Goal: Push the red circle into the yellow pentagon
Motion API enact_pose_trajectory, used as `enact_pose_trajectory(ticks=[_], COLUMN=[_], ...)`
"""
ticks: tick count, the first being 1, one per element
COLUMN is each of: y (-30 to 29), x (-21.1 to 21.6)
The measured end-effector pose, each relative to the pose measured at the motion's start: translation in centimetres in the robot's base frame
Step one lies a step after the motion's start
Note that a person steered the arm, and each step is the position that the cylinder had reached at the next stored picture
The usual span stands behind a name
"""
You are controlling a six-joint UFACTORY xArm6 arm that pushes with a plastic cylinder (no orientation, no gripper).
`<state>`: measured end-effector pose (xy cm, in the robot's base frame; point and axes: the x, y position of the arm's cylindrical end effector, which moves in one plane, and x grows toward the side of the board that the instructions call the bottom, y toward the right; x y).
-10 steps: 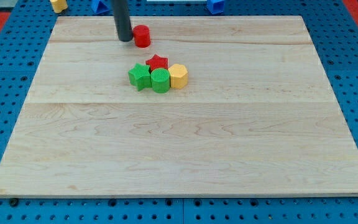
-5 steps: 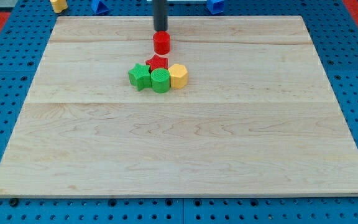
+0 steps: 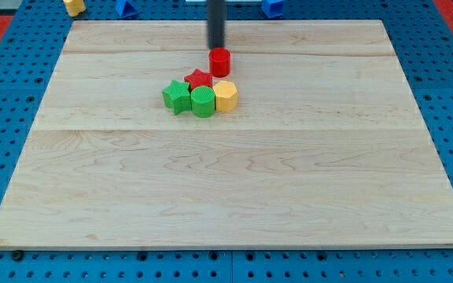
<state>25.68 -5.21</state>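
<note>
From the view's left, the green star [image 3: 176, 97] sits beside the green cylinder-like block [image 3: 203, 101], with the red star [image 3: 199, 78] tucked just behind them and the yellow pentagon [image 3: 226, 95] closing the cluster on the right; the red circle [image 3: 220, 61] stands just above the pentagon, near it but seemingly not yet touching; my tip [image 3: 216, 46] rests just behind the circle at its upper-left edge; there is no hand on this rig, only the rod, so nothing spreads or pinches; I judge the push should run straight down the view, centred on the circle so it doesn't slip right past the pentagon; no writing or labels are readable on the counter [image 3: 289, 196].
</note>
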Motion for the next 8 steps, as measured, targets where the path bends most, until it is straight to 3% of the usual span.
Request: enact_pose_trajectory(ticks=[1,2,3,8], y=[-0.7,4.5,5.5,10.9], x=[0.8,3.5,5.4,5.4])
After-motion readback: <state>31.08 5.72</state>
